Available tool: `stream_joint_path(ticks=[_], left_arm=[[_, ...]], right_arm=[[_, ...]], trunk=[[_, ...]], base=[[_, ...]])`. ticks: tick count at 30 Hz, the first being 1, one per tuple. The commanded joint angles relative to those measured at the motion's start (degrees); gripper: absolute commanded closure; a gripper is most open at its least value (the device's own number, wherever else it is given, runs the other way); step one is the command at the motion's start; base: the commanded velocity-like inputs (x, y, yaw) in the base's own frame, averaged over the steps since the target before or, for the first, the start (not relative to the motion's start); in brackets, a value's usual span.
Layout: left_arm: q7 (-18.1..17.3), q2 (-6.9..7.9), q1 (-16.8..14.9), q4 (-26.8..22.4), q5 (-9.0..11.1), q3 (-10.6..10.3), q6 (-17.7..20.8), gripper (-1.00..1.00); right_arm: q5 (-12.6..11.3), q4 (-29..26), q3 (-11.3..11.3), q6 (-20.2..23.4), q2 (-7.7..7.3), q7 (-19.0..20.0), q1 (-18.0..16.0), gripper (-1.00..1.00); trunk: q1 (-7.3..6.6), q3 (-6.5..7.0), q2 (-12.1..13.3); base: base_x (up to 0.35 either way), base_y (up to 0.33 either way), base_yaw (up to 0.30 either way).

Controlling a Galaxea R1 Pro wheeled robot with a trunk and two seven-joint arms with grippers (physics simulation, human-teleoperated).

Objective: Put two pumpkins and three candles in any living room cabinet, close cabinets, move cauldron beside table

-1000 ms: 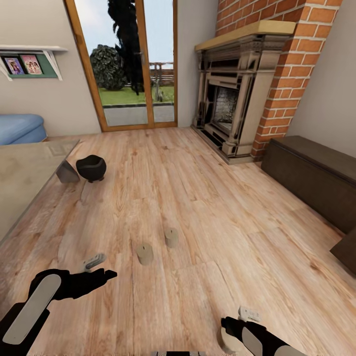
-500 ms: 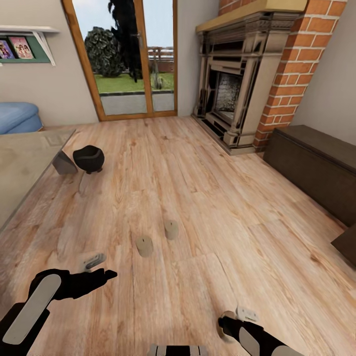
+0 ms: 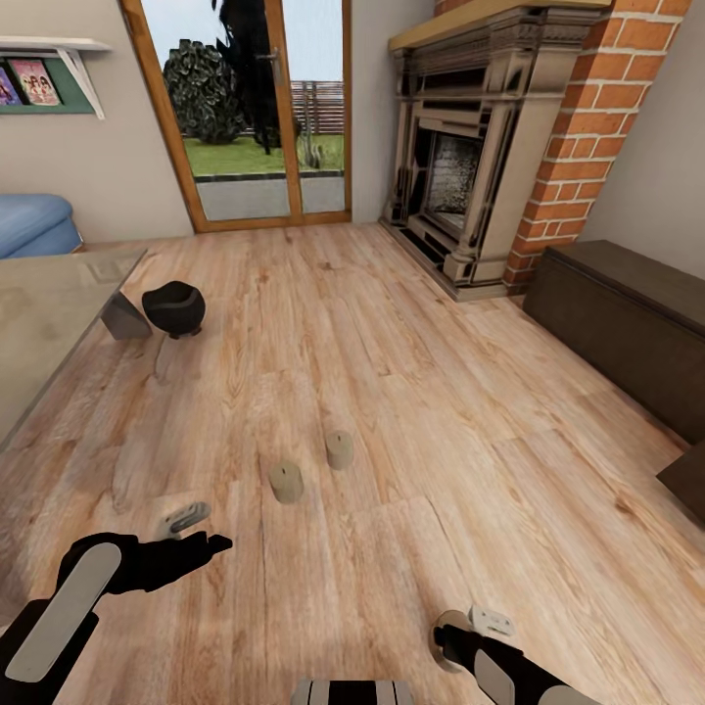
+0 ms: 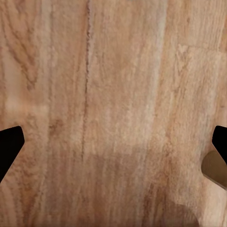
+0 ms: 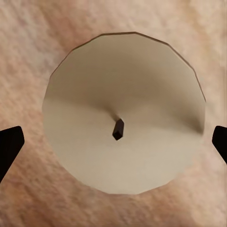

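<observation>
Two grey-brown candles (image 3: 286,482) (image 3: 339,449) stand on the wood floor ahead of me. A third candle (image 5: 124,111) (image 3: 449,627) stands right under my right gripper (image 5: 113,142) (image 3: 468,634), which is open; the fingertips are wide apart on either side and clear of it. My left gripper (image 3: 191,534) (image 4: 113,146) hangs open over bare floor, left of the two candles. The black cauldron (image 3: 174,308) sits on the floor at the corner of the table (image 3: 44,323). The dark-brown cabinet (image 3: 627,323) runs along the right wall. The pumpkins are out of view.
A brick fireplace (image 3: 460,166) stands at the back right, beside glass doors (image 3: 259,117). A blue sofa (image 3: 34,220) is at the far left. A dark panel (image 3: 685,485) juts in at the right edge.
The whole picture has shifted a little, so the camera has moved. Both grippers keep their pose, the right one still over the third candle.
</observation>
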Motion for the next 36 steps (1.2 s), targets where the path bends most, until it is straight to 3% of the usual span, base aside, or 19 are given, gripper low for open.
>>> stream_joint_path(ticks=[1, 19, 25, 36], left_arm=[[0.6, 0.04, -0.03, -0.05, 0.57, -0.08, 0.02, -1.0], [0.6, 0.05, -0.03, -0.05, 0.57, -0.08, 0.04, -1.0], [0.6, 0.09, -0.03, -0.05, 0.57, -0.08, 0.04, -1.0], [0.6, 0.13, -0.03, -0.05, 0.57, -0.08, 0.1, -1.0]], right_arm=[[-0.22, -0.13, 0.34, 0.2, -0.02, -0.4, 0.0, -1.0], [-0.17, -0.05, 0.34, -2.82, 0.07, -0.39, 0.0, -1.0], [-0.14, -0.05, 0.34, -2.84, 0.11, -0.39, 0.0, -1.0], [0.04, -0.05, 1.22, -5.07, 0.15, -0.42, 0.0, -1.0]], trunk=[[-0.01, -0.04, -0.02], [-0.01, -0.04, -0.02], [0.14, -1.37, -0.1], [0.14, -1.37, -0.1]], base=[[0.0, 0.0, 0.0], [0.0, 0.0, 0.0], [0.0, 0.0, 0.0], [0.0, 0.0, 0.0]])
